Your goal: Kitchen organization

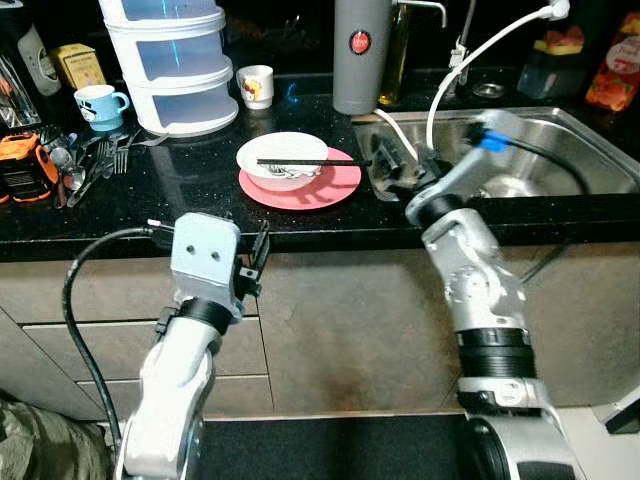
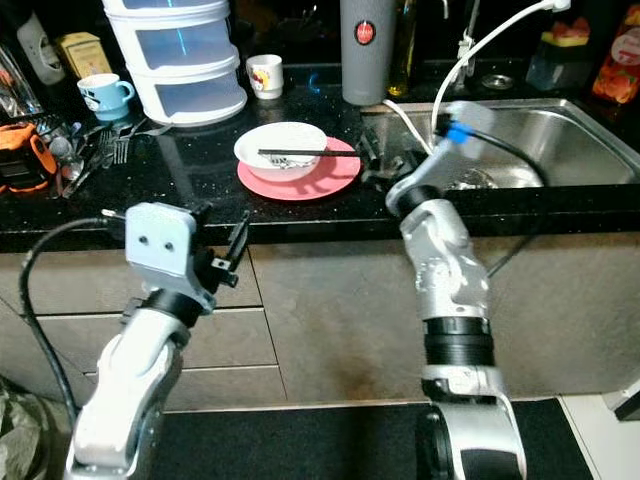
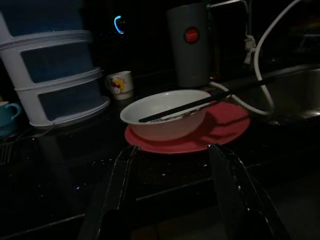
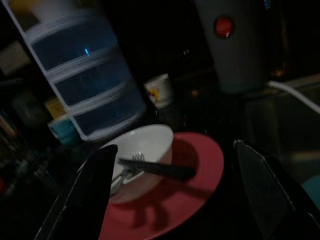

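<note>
Right gripper [image 4: 172,195] was spread wide, holding nothing, at the sink edge just beside the plate [image 1: 335,185]. Left gripper [image 3: 172,192] also spread, empty, in front of the counter edge. Bowl [image 1: 282,160] sat on the plate, chopsticks [image 1: 310,162] across it. Looked like approach step; next likely needs closing on the chopsticks.

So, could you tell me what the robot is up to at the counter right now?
It faces a black counter where a white bowl with chopsticks across it sits on a pink plate. The right gripper, open, reaches beside the plate at the sink edge. The left gripper, open, waits before the counter front. Nothing is held.
</note>
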